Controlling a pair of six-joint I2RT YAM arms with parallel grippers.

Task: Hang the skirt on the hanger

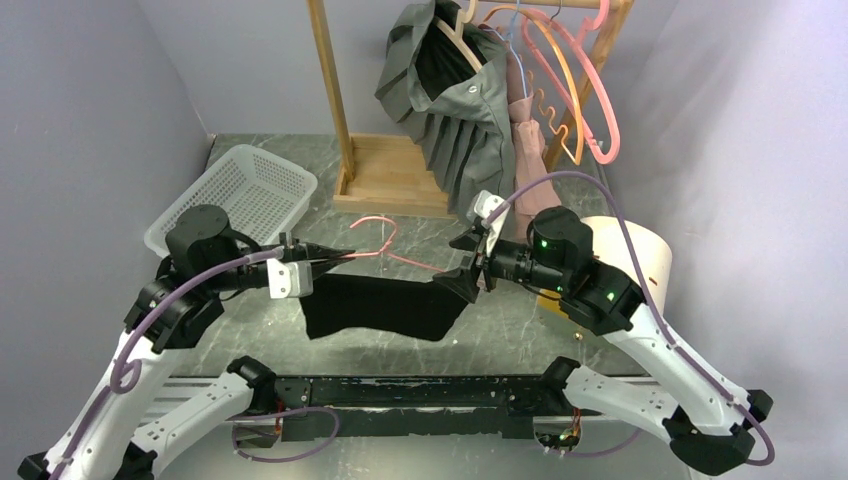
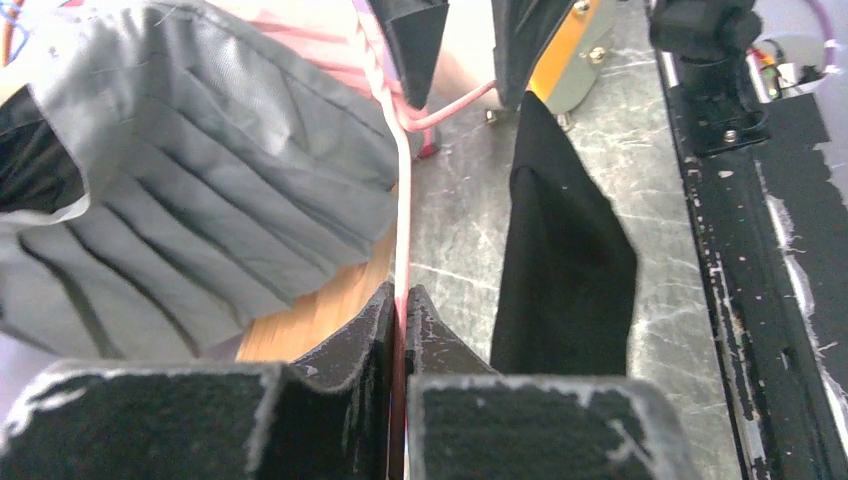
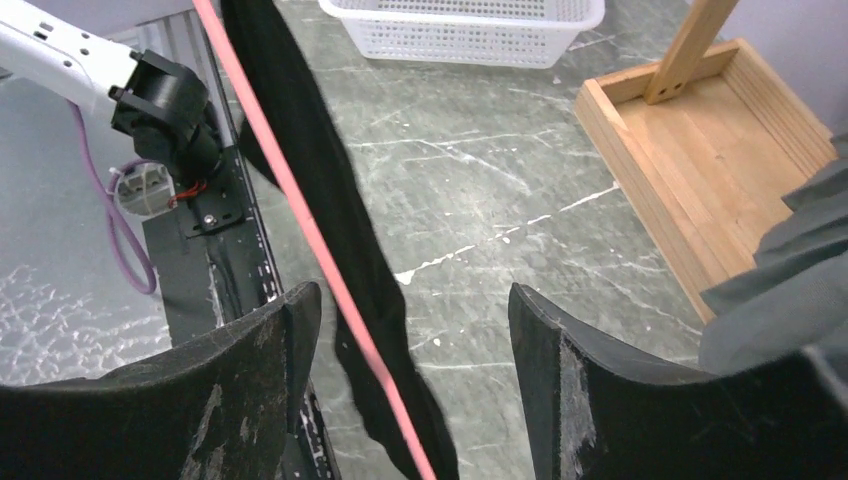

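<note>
Left gripper [image 2: 402, 300] is clamping the hanger [image 2: 403, 200]; right gripper [image 3: 412, 300] is gaping empty, so the skirt [image 1: 380, 305], mid-frame, is risking sliding off.

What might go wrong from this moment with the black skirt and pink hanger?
The right tool is open around the pink hanger and black skirt, so that end seems unsupported; the skirt may slide off. The left tool pinches only the thin hanger wire, which could twist or slip.
</note>
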